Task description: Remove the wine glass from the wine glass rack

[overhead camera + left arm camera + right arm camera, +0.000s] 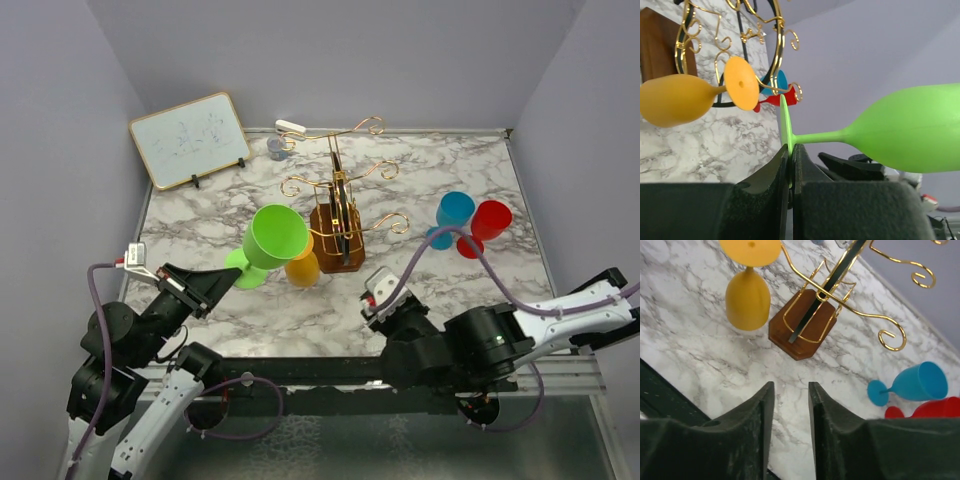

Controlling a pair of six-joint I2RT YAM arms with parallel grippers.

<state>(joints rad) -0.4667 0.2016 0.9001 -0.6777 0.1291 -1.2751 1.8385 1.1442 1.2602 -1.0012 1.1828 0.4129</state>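
The gold wire wine glass rack (pixel 345 180) stands on its brown wooden base (pixel 337 250) at the table's middle. An orange wine glass (pixel 302 268) hangs bowl-down from a low left arm. My left gripper (pixel 228 283) is shut on the thin foot of a green wine glass (pixel 275 238), held in the air left of the rack with its stem about upright. In the left wrist view the green foot (pixel 784 122) is pinched between my fingers (pixel 805 170), and the bowl (pixel 910 130) points right. My right gripper (pixel 790 395) is open and empty, near the rack's base (pixel 800 330).
A blue glass (pixel 455 212) and a red glass (pixel 490 220) stand upright at the right of the marble table (pixel 200 230). A small whiteboard (pixel 190 138) leans at the back left. A small grey object (pixel 277 147) sits behind the rack.
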